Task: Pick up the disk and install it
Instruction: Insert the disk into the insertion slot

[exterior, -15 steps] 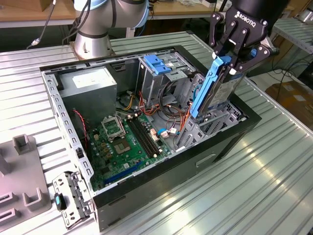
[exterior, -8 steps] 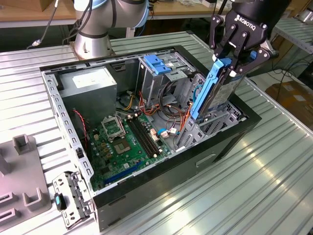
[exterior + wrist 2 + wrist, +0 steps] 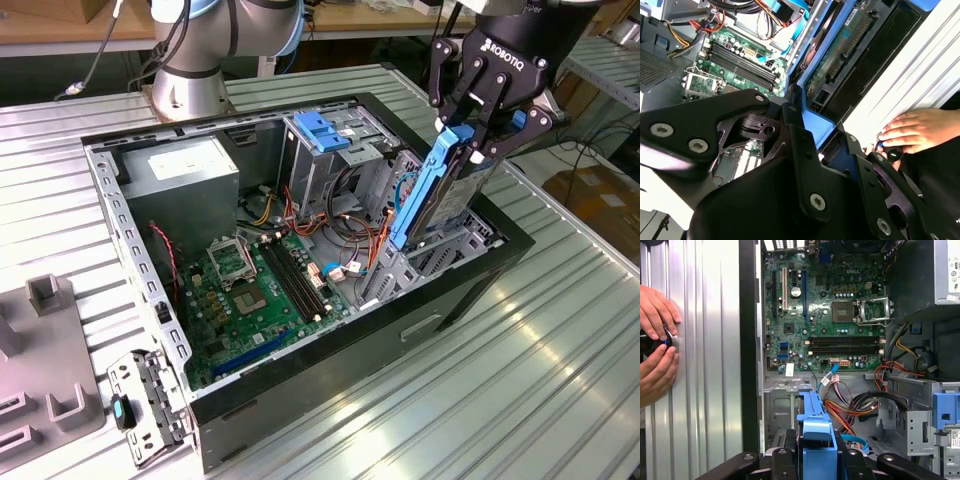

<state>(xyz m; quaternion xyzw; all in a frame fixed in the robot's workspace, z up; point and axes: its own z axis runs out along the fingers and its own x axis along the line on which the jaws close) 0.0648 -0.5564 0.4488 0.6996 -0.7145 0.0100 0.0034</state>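
Your claw (image 3: 478, 143) is clamped on the disk (image 3: 440, 195), so pickup looks done; the disk stands tilted, lower end at the computer case's (image 3: 330, 390) drive bay (image 3: 425, 262), apparently not yet seated.

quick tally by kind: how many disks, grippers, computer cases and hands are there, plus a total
disk: 1
gripper: 1
computer case: 1
hands: 2
total: 5
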